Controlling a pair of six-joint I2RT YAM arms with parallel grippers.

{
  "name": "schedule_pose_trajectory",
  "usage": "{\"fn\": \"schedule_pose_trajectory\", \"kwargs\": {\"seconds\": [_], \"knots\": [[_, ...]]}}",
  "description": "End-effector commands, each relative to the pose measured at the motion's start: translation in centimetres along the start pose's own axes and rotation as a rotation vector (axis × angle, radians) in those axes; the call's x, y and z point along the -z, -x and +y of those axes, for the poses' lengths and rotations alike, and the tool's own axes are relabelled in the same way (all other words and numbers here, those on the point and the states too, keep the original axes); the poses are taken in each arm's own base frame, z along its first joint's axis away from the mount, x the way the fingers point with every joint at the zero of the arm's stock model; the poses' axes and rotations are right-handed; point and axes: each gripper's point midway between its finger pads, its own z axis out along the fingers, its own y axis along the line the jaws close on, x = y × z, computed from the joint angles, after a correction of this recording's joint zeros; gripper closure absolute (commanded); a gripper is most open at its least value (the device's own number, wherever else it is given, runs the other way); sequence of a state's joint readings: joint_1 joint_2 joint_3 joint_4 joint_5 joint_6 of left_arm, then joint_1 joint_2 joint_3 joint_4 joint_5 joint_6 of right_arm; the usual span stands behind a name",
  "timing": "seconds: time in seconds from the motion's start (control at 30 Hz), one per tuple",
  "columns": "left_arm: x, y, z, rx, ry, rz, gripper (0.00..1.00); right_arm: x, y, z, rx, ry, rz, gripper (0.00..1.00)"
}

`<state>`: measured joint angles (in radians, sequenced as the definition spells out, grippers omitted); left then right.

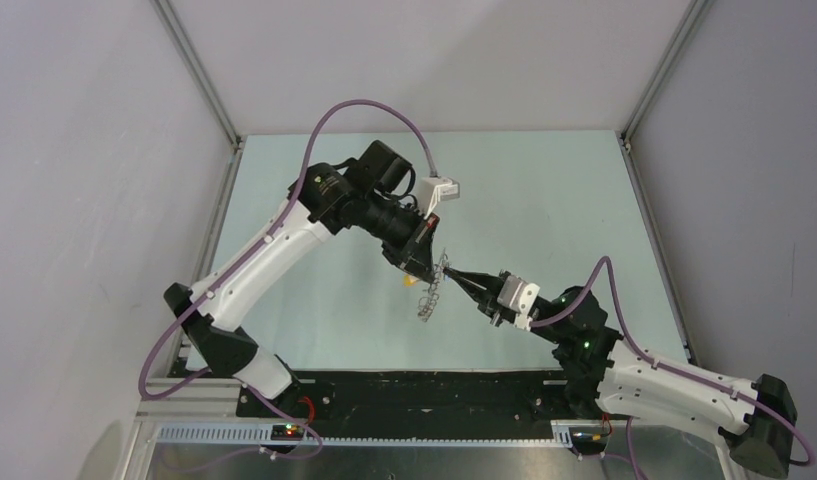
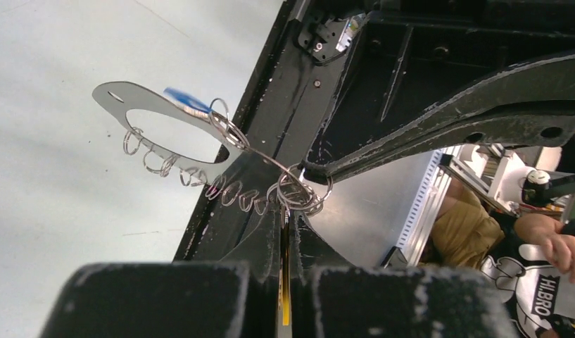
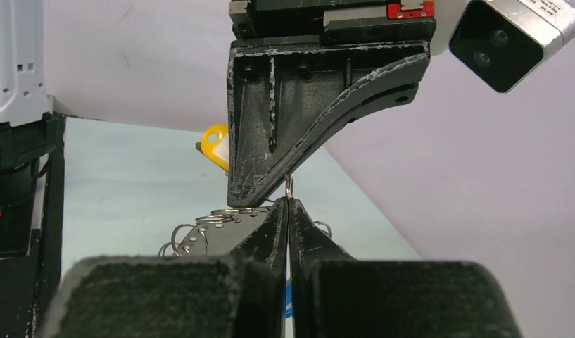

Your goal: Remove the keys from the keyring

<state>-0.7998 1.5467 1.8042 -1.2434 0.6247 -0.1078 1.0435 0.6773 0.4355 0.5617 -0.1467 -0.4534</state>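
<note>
The keyring [image 1: 431, 292] hangs in the air between both grippers, a flat grey loop [image 2: 140, 97] fringed with small silvery rings. My left gripper [image 1: 422, 266] is shut on a yellow-tagged key [image 2: 285, 282], whose ring joins a cluster of small rings at its fingertips [image 2: 270, 232]. The tag shows yellow in the right wrist view [image 3: 215, 144]. My right gripper [image 1: 452, 272] is shut, pinching a small ring at the loop's edge [image 3: 289, 186]. A blue tag [image 2: 187, 103] hangs behind the loop. The loop also shows in the right wrist view [image 3: 200, 239].
The pale green table top [image 1: 544, 200] lies below the held ring. A black base rail [image 1: 424, 390] runs along the near edge. Aluminium frame posts [image 1: 199, 75] stand at the back corners. A person [image 2: 509, 232] sits beyond the near edge.
</note>
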Motion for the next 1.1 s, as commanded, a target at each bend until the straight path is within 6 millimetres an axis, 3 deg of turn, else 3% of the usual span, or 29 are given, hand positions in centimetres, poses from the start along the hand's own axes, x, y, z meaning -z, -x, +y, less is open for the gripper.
{"fn": "schedule_pose_trajectory", "kwargs": {"seconds": [0.0, 0.1, 0.2, 0.33, 0.63, 1.07], "knots": [[0.9, 1.4, -2.0, -0.022, -0.100, -0.039, 1.00, -0.2, 4.6, -1.1, -0.029, -0.054, -0.218, 1.00], [1.7, 1.8, -2.4, -0.069, -0.096, -0.072, 1.00, -0.3, 3.8, -0.8, -0.062, -0.059, -0.212, 1.00], [2.3, 1.8, -2.0, -0.099, -0.048, -0.097, 1.00, -0.1, 3.4, -0.9, -0.086, -0.075, -0.211, 0.71], [2.9, 1.5, -1.3, -0.123, 0.009, -0.117, 1.00, 0.5, 2.6, -0.7, -0.092, -0.072, -0.167, 0.63], [2.8, 1.0, -1.3, -0.120, 0.001, -0.106, 1.00, 1.0, 2.4, -0.7, -0.091, -0.068, -0.122, 0.65], [2.6, 0.9, -1.6, -0.115, -0.005, -0.101, 1.00, -1.9, 2.3, -0.4, -0.098, -0.013, -0.086, 0.65]]}}
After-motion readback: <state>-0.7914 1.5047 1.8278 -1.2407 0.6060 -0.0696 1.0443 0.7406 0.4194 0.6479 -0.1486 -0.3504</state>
